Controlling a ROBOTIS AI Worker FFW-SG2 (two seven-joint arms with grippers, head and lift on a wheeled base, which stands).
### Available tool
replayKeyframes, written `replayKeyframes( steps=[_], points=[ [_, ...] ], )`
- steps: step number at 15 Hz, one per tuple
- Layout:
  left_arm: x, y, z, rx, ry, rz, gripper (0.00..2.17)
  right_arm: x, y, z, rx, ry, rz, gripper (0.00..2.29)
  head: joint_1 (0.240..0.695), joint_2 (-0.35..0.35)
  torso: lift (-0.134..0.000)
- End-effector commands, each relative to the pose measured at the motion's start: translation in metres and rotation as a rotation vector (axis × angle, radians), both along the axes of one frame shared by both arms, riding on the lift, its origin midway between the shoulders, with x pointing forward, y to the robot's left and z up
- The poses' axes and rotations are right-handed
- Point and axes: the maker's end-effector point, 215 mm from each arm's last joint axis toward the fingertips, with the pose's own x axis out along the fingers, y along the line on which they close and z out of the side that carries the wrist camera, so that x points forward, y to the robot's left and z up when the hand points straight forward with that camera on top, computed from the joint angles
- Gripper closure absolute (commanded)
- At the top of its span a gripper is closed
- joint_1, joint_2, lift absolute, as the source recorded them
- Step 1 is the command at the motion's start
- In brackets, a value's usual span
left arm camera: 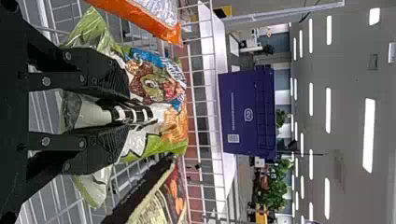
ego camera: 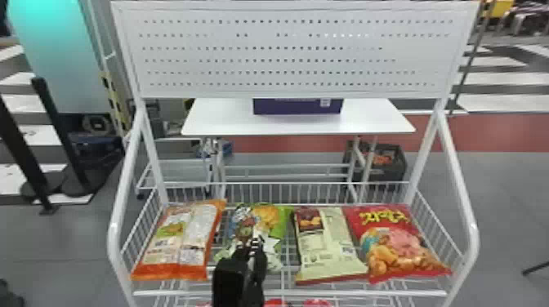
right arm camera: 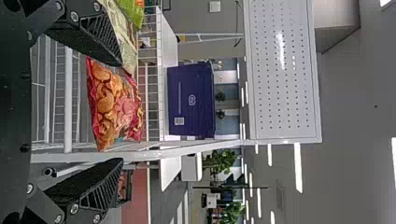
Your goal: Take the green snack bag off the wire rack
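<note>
Green snack bag (ego camera: 280, 218) rests between the wire rack's (ego camera: 306, 292) front and back edges, pinched mid-body by our left gripper (left arm camera: 127, 116), probably for balanced lifting (our right gripper (right arm camera: 122, 112) hangs open).

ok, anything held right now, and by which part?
Left gripper has the green bag pinched by its printed face, near the middle. Right gripper is open and empty.

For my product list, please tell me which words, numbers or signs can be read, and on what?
None can be quoted reliably.
Green snack bag: lettering blurred.
Red bag: yellow lettering blurred.
Cream bag, orange-edged bag: print too small.
Purple box: marks too small.
</note>
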Motion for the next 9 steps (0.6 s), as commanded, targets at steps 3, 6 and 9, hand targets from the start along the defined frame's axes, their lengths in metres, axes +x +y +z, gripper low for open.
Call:
replayKeyframes(
  steps=[3, 6, 9],
  points=[
    [-0.022, -0.002, 0.039, -0.046, -0.06, -0.011, 1.74, 0.001, 0.0, 0.0, 0.0, -0.001, 0.001, 0.17, 0.499, 0.0, 0.0],
    [-0.055, 0.015, 0.067, -0.063, -0.097, -0.016, 1.74, 0.002, -0.001, -0.001, 0.001, -0.001, 0.001, 0.17, 0.499, 0.0, 0.0],
    [-0.098, 0.052, 0.101, -0.116, -0.172, 0.017, 1.74, 0.004, 0.001, -0.003, 0.004, 0.001, 0.003, 0.17, 0.499, 0.0, 0.0]
  ],
)
